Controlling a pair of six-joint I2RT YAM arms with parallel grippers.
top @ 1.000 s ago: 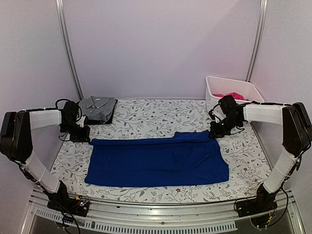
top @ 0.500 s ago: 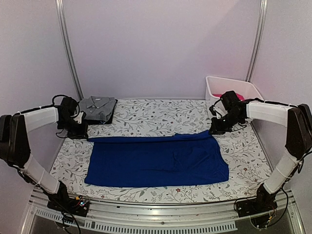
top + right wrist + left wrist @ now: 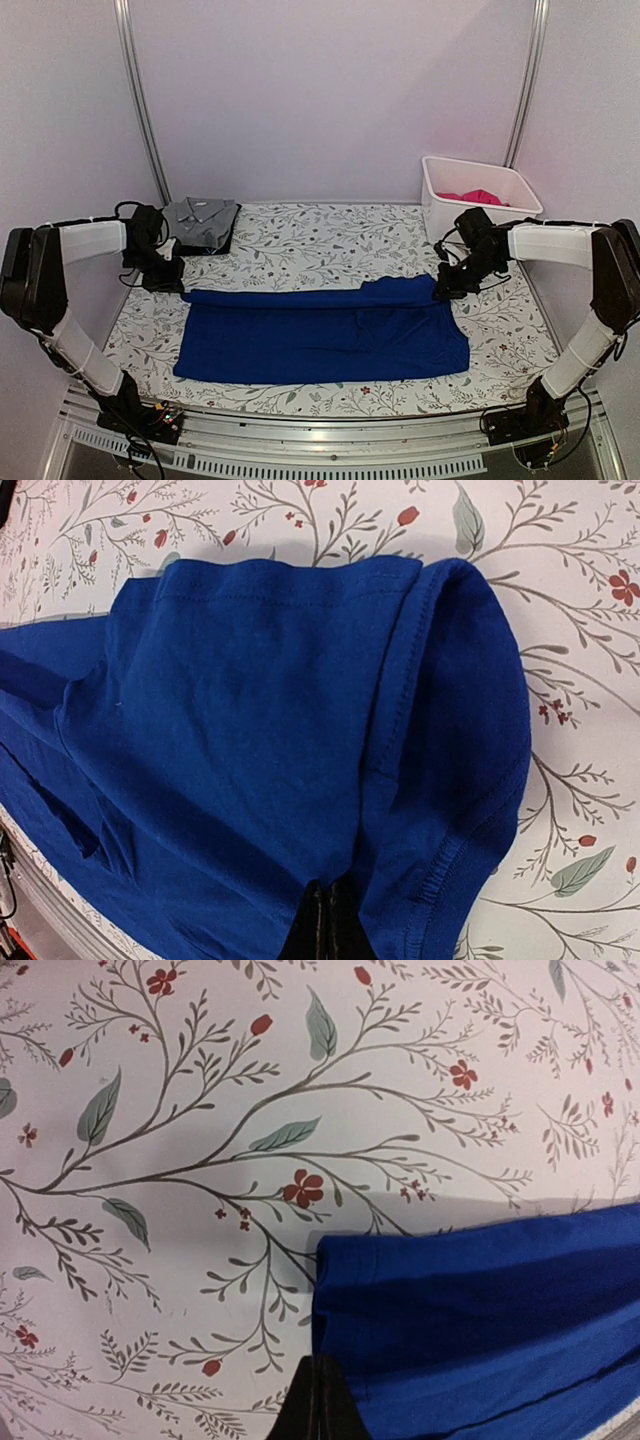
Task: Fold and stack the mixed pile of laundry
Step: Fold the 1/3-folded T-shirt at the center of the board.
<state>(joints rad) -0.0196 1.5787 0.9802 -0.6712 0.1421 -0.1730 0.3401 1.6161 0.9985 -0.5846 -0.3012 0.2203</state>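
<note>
A large royal-blue garment (image 3: 320,335) lies flat across the middle of the floral table covering (image 3: 320,240), forming a wide, smooth rectangle with stitched hems. The left gripper (image 3: 180,288) is pinched tight on its far left corner, and the right gripper (image 3: 442,292) on its far right corner. A folded grey collared shirt (image 3: 200,222) sits far left, and a magenta-pink garment (image 3: 475,196) lies in the white bin (image 3: 440,208) far right.
</note>
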